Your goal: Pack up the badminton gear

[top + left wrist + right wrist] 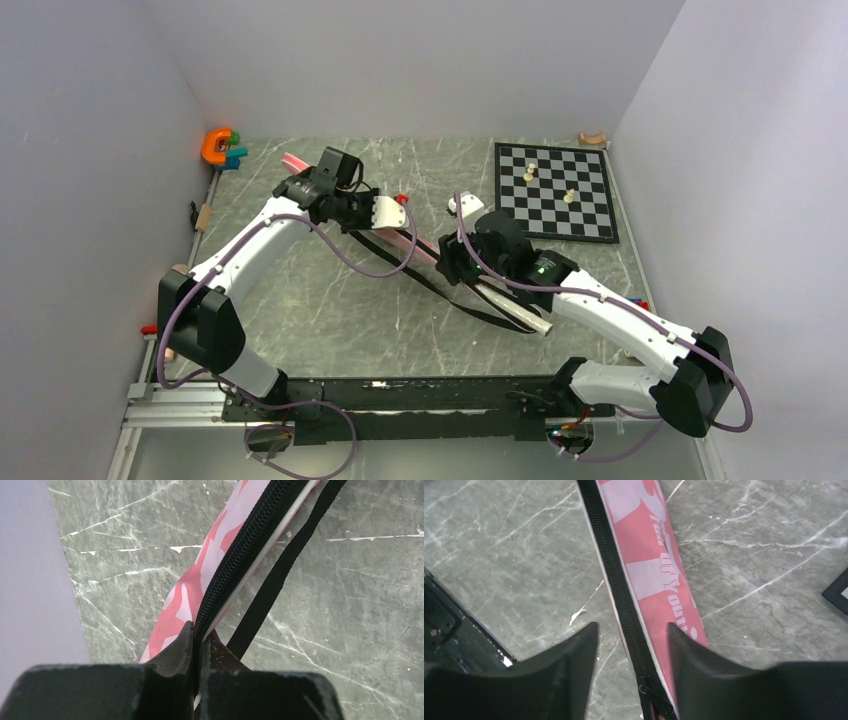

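1. The left fingers (186, 645) are pinched tight on the edge of the racket bag (215, 555), right beside its zip (240, 550). That reads to me as an anchor, pinning this end so the fabric can't slide while the zip gets worked.
2. Over to the right fingers (579, 655): they're partly apart and gripping nothing. They straddle the zip line with the slider (647, 689) sitting between them, so I judge they're lining up to pinch it.
3. The bag lies in the middle of the table (330, 320), between the two arms.
4. Its long axis runs on a diagonal. One end points to the far left, poking out past the left fingers, and the other heads to the near right, under the right arm.
5. The zip runs along that same axis. Whether the gear is inside, I can't tell.
6. The black strap (280, 575) trails loose on the table just beside the bag, free of both grips.
7. The chessboard (555, 190) sits well apart at the far right, out of play.
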`<control>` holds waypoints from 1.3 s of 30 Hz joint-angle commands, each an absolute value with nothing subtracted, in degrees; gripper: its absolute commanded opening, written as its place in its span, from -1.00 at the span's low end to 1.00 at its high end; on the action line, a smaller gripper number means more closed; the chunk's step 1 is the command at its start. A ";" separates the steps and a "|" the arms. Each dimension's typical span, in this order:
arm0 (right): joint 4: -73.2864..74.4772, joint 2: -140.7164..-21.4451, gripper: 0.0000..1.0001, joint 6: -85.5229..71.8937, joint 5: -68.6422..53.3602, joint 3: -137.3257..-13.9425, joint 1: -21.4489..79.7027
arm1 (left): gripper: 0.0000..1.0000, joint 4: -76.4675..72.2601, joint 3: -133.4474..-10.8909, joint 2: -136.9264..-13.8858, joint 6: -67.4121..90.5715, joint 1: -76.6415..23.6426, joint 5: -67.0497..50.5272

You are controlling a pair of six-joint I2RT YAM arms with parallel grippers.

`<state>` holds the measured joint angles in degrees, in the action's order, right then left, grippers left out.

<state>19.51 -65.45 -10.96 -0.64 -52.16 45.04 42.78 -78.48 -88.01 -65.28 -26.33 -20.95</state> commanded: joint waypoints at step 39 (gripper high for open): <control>17.92 -58.90 -1.00 -2.29 25.19 -52.06 66.23 | 0.82 61.03 -89.81 -87.01 -75.96 -27.67 -50.41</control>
